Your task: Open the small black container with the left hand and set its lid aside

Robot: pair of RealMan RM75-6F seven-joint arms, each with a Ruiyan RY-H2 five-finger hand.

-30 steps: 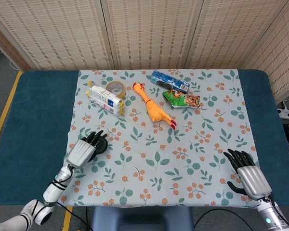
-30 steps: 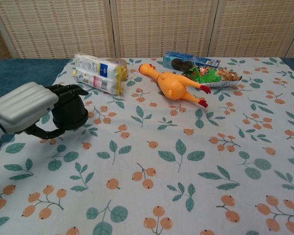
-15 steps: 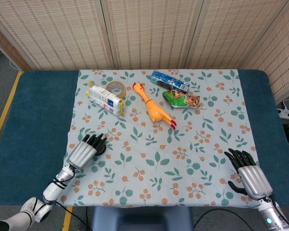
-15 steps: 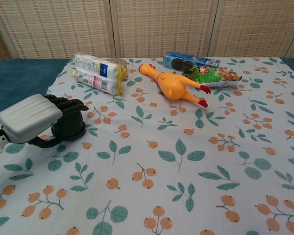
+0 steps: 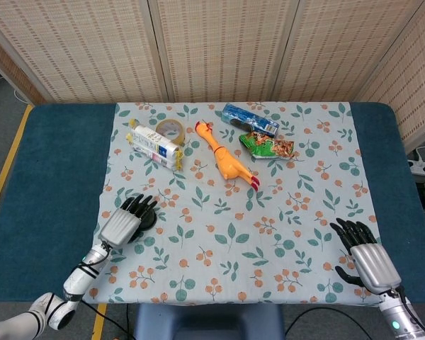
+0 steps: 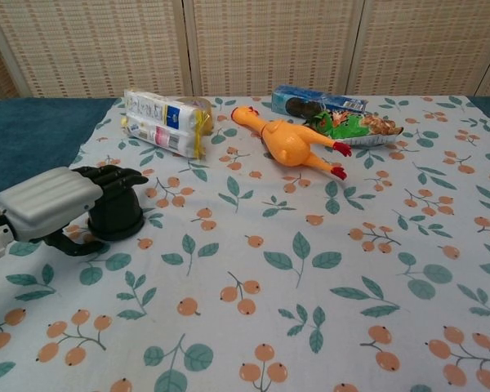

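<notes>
Lowered left robot hand (image 6: pixel 61 206), one black container (image 6: pixel 118 216)

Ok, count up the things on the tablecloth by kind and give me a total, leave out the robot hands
Snack and food packets: 3: white packet, blue packet, green packet
Rubber chicken toys: 1
Tape rolls: 1
Small black containers: 1
Total: 6

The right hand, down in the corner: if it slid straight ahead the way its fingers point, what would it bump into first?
Probably nothing. The right hand points up the table, past the snack packet, so only bare flowered cloth lies ahead. Depth is uncertain.
</notes>
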